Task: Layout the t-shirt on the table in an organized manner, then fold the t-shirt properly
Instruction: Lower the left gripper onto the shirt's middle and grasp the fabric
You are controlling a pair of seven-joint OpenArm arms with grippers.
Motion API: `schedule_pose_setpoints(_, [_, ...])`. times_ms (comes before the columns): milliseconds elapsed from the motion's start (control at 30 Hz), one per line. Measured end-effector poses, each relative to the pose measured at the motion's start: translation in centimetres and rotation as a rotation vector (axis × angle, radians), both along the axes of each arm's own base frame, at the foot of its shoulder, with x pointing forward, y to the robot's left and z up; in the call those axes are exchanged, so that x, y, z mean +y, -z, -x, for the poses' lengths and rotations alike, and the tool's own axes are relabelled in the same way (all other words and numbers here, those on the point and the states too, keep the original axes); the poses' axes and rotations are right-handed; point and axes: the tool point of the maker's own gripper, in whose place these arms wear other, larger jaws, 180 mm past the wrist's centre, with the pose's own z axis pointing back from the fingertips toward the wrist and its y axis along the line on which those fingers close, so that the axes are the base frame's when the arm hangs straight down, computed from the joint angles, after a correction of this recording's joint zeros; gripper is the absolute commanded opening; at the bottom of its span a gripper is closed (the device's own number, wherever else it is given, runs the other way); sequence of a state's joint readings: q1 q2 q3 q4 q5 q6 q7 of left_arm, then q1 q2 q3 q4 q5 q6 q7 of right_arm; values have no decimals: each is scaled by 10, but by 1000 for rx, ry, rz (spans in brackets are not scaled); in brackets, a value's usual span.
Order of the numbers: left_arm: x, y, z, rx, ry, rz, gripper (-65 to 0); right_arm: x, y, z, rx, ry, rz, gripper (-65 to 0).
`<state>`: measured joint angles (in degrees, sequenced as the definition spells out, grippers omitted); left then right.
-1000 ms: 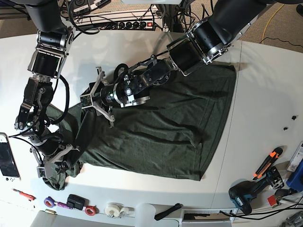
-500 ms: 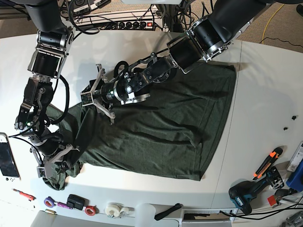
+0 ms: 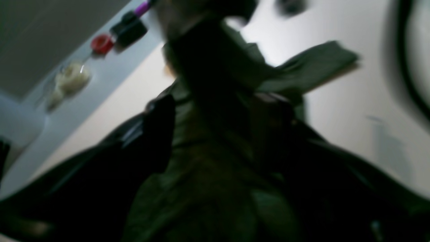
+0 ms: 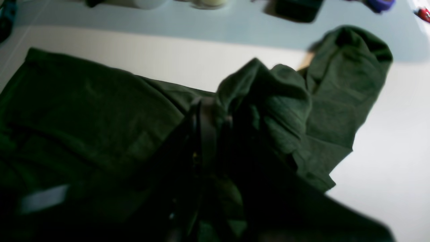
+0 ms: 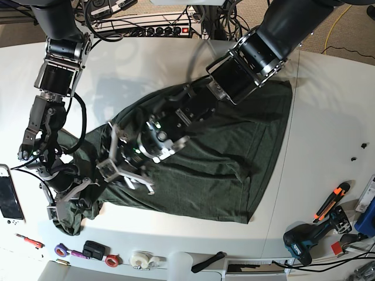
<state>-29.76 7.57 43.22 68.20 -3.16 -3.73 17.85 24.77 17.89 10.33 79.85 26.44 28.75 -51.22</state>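
Observation:
The dark green t-shirt (image 5: 234,134) lies spread over the white table (image 5: 328,117), wrinkled and bunched at its left end. My left gripper (image 5: 126,161) hovers well above the shirt's left part with its fingers spread wide, open. In the blurred left wrist view the left gripper (image 3: 215,114) has green cloth (image 3: 208,174) under and between its dark fingers (image 3: 158,127). My right gripper (image 5: 69,202) is shut on the bunched sleeve end at the front left. The right wrist view shows this right gripper (image 4: 210,117) pinched into folds of the t-shirt (image 4: 84,111).
Along the front edge lie tape rolls (image 5: 140,259), a red ring (image 5: 112,260) and a small black item (image 5: 94,249). A black phone (image 5: 9,196) sits at the left edge. A drill (image 5: 304,240) and an orange cutter (image 5: 331,202) lie front right.
My left gripper has swung from the shirt's upper left edge toward the front left, over the cloth, and its fingers have spread wider. The right arm has stayed put.

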Motion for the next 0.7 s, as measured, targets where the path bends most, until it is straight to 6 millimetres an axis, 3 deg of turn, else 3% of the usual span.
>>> schedule_pose_setpoints(233, [5, 10, -13, 31, -20, 35, -284, 4, 0, 1, 0, -22, -8, -650])
schedule_pose_setpoints(533, [-6, -30, -22, 40, 37, 172, -284, 14, -3, 3, -6, -69, -40, -650])
schedule_pose_setpoints(700, [-8, -40, -24, 65, 34, 233, -284, 24, -1, 2, -7, -81, -62, -650])
